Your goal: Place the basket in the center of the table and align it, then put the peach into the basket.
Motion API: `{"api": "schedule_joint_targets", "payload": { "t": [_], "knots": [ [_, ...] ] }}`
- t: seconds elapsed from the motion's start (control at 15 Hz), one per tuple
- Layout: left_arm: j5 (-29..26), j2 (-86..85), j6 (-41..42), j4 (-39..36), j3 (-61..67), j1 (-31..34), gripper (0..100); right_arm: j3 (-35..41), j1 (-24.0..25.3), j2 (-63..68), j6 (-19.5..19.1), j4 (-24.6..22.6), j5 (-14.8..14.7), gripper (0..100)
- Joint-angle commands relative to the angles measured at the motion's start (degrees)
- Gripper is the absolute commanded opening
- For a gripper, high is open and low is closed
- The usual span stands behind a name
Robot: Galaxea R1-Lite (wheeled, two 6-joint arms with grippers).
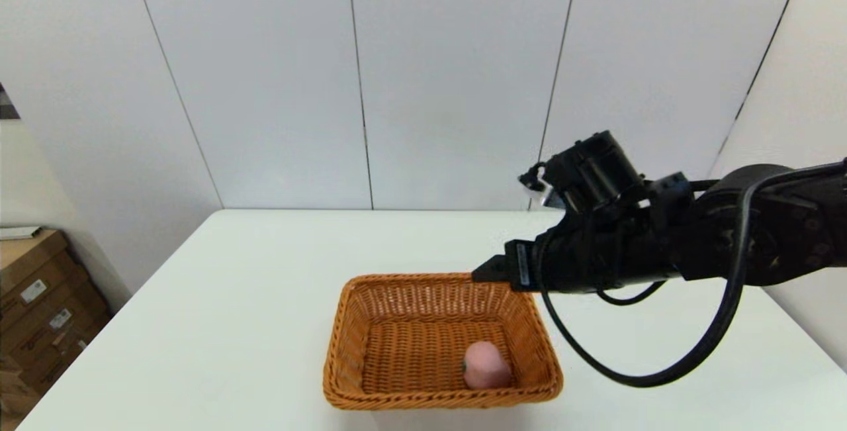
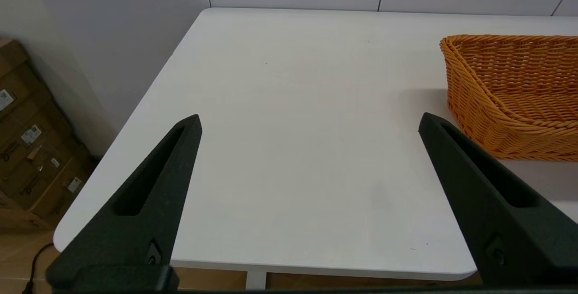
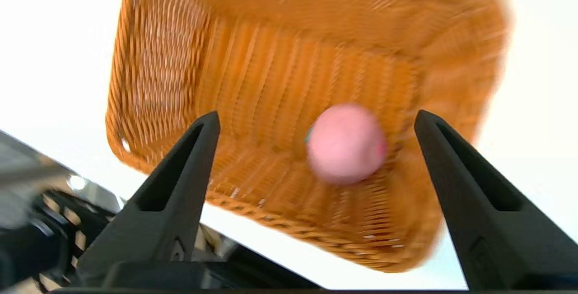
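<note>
The basket [image 1: 442, 341] sits on the white desk [image 1: 231, 298], near the robot's edge and roughly midway across, its long sides running left to right. Inside it lies the peach [image 1: 487, 365] — resting on the woven floor in the near right corner, close against the near wall and just beside the right wall, with its small dark green spot turned toward the robot's left.

The right end effector [image 3: 316, 120] hangs in the air above the basket's far right corner, clear of the rim, the black arm reaching in from the right with a cable looping below it. Its two fingers stand wide apart and hold nothing; in the right wrist view the peach [image 3: 345, 143] shows between them, well below, inside the basket [image 3: 253, 81]. That view is smeared, so how high the fingers are above the wicker is hard to judge.

The left end effector [image 2: 309, 120] is off to the robot's left of the basket [image 2: 505, 104], short of the desk's near edge — also spread wide, with nothing in it. Cardboard boxes [image 1: 40, 298] are stacked on the floor beyond the desk's left edge.
</note>
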Motion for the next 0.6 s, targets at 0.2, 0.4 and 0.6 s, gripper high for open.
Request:
{"api": "schedule_joint_targets", "payload": {
  "t": [0.2,0.4,0.6],
  "knots": [
    [0.1,0.0,0.0,0.0,0.0,0.0,100,-0.3,-25.6,-1.7,-3.5,0.0,8.0,100],
    [0.0,0.0,0.0,0.0,0.0,0.0,100,-1.2,-36.2,-0.4,-5.6,0.2,11.6,100],
    [0.0,0.0,0.0,0.0,0.0,0.0,100,-2.1,-42.5,-3.0,-8.3,6.6,19.3,100]
  ]
}}
